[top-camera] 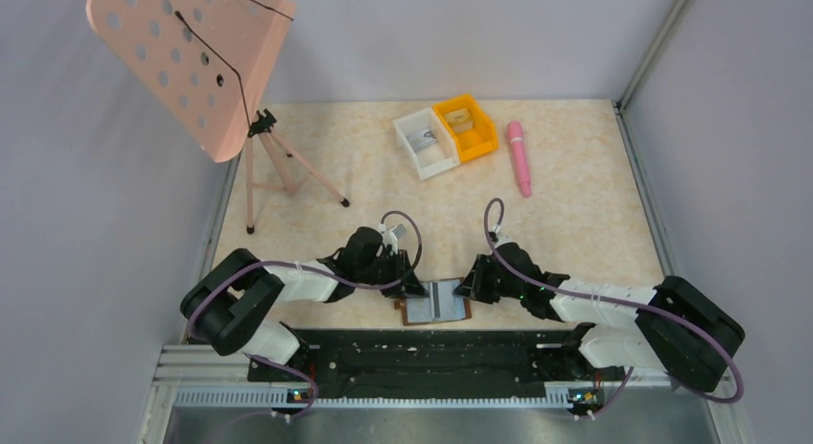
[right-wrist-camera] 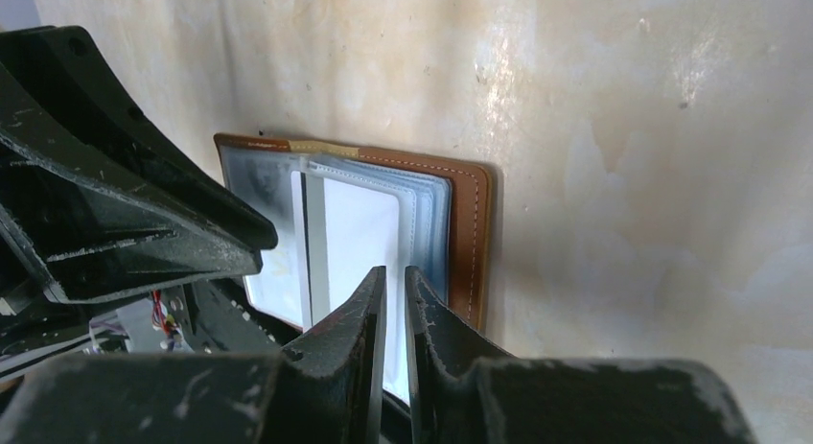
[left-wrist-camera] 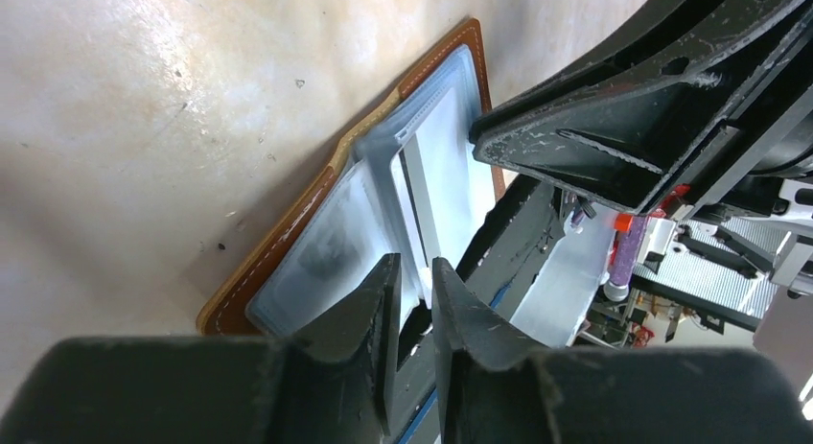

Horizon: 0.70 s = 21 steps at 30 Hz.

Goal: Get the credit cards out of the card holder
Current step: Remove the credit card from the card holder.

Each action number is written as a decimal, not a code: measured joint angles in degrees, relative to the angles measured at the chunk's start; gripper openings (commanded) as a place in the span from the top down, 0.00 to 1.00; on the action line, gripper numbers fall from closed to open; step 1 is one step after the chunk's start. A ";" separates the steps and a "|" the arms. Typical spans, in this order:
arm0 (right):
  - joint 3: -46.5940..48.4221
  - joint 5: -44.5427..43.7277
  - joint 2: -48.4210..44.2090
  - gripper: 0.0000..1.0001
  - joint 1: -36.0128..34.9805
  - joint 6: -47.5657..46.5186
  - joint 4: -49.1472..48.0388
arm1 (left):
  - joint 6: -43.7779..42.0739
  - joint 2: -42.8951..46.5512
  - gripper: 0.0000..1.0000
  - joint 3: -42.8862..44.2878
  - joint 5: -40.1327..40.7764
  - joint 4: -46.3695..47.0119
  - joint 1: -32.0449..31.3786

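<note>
Down at the lower middle of the top view, one brown card holder (top-camera: 436, 303) lies open on the tabletop (top-camera: 575, 223). The left gripper (top-camera: 413, 288) is at its left edge and the right gripper (top-camera: 468, 289) at its right. Each pair of jaws shows only a thin slit above the clear sleeves; whether either pinches anything I cannot tell. One whitish credit card (right-wrist-camera: 360, 223) shows; any others cannot be counted. Higher up stand one white bin (top-camera: 406, 143), one orange bin (top-camera: 485, 129), one pink pen (top-camera: 519, 156) and one pink music stand (top-camera: 192, 60).
</note>
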<state>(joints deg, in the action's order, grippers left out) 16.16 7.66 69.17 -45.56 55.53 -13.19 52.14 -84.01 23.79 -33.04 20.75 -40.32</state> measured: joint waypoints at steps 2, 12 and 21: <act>0.00 0.28 -0.90 0.87 0.00 0.02 1.14 | -0.02 0.00 0.70 0.00 0.37 0.04 0.00; 1.81 1.75 -3.74 0.87 -0.02 0.09 4.39 | 0.04 -0.20 0.68 0.00 2.73 0.42 -1.11; 3.15 1.86 -2.97 0.87 -0.39 0.20 4.46 | 0.07 -1.51 0.68 0.04 4.35 1.84 -3.39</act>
<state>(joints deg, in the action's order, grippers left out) 19.31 9.52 66.19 -45.95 55.72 -8.73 52.21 -85.52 23.83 -28.69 22.59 -43.70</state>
